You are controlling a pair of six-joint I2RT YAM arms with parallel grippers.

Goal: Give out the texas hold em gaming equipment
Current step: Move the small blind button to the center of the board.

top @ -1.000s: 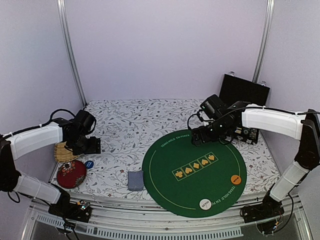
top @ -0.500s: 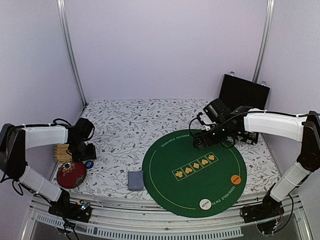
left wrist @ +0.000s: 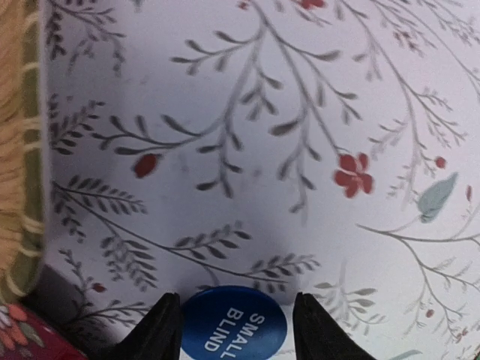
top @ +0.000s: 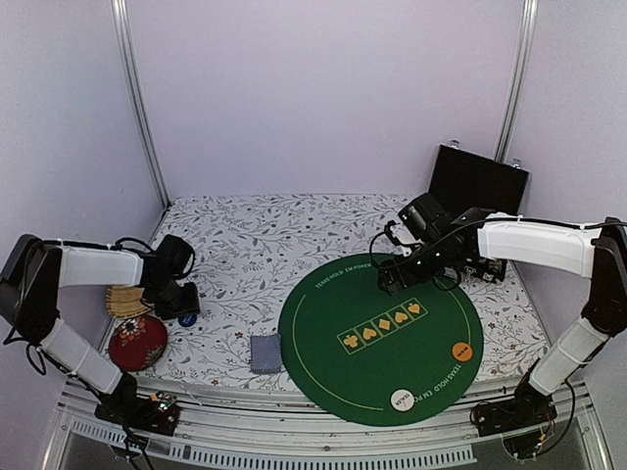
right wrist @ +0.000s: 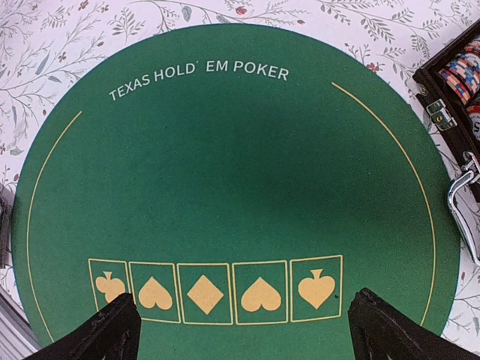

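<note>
Near the table's [top: 255, 245] left edge, the left gripper [left wrist: 235, 298] brackets the blue button disc [left wrist: 234, 334] (pinched? cannot tell); probably light, stiff, slick: grip its rim.

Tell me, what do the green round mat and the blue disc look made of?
The green mat looks like matte felt or fabric: flat, no shine, printed gold symbols. The blue disc seems smooth hard plastic: crisp white lettering, clean round edge.

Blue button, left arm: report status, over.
Left gripper straddles blue button, fingers at its edges, grip unconfirmed. Right gripper open, empty, over green mat. Red cushion and basket close beside left gripper.
</note>
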